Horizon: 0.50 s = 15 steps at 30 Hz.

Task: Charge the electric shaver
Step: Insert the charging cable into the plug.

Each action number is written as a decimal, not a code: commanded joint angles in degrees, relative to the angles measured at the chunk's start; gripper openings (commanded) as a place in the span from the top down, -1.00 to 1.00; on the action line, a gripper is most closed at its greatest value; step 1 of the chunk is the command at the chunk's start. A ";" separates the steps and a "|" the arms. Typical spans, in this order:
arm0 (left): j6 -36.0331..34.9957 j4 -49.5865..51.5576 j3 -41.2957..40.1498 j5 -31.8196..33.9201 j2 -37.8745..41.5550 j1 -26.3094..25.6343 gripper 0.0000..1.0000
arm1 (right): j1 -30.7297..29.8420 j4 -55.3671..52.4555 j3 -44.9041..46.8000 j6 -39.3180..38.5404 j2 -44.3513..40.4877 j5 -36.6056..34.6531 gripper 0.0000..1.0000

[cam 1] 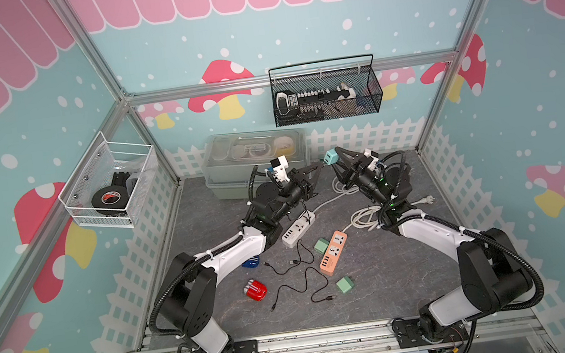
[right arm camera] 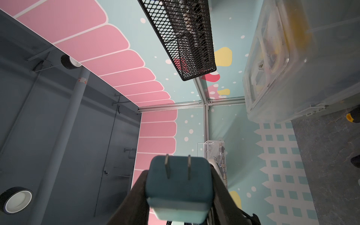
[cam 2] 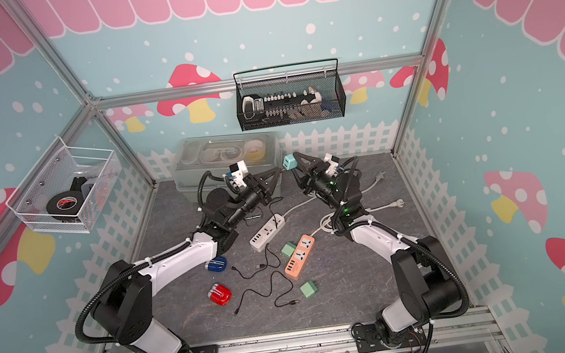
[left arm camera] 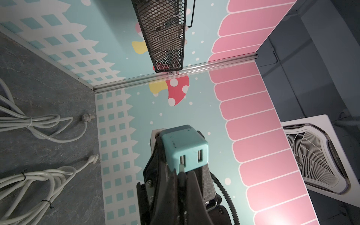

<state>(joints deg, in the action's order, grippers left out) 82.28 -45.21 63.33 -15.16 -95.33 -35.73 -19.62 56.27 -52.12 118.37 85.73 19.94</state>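
The red electric shaver (cam 1: 255, 290) is lying on the bench (cam 1: 378, 283), well apart from both claws. A teal USB adapter (left arm camera: 185, 148) is being held aloft in the partly closed right claw (cam 1: 336, 160). A USB plug (left arm camera: 181, 168) is being pinched in the fully closed left claw (left arm camera: 180, 174) at an adapter port. Insertion appears to be in hand. Square alignment is being called for next, then a firm push.

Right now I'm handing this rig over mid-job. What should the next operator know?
Left gripper: shut on a black cable, plug tip at a port of the blue charger; can't tell if it's seated.
Right gripper: shut on the blue charger, held in the air, prongs bare.
On the table: red shaver, blue shaver, white power strip, orange power strip.
Done: cable and charger are in hand.
Left: seat the plug, put the charger in a strip, connect a shaver.
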 commanded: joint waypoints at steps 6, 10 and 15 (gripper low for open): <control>0.43 0.60 1.60 1.36 -0.56 -0.27 1.00 | -0.42 2.25 0.80 -0.28 -1.55 0.52 1.00; 0.52 0.56 1.64 1.31 -0.36 -0.26 1.00 | -0.42 0.90 1.67 -1.30 -2.15 1.06 1.00; 0.73 1.17 1.10 1.14 -0.34 -0.24 1.00 | -0.58 1.43 1.35 -1.06 -1.58 0.90 1.00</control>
<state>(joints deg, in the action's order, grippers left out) 82.32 -44.45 63.35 -14.70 -95.46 -35.73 -19.62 55.24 -50.63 117.45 85.56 20.43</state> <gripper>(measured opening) 0.061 0.401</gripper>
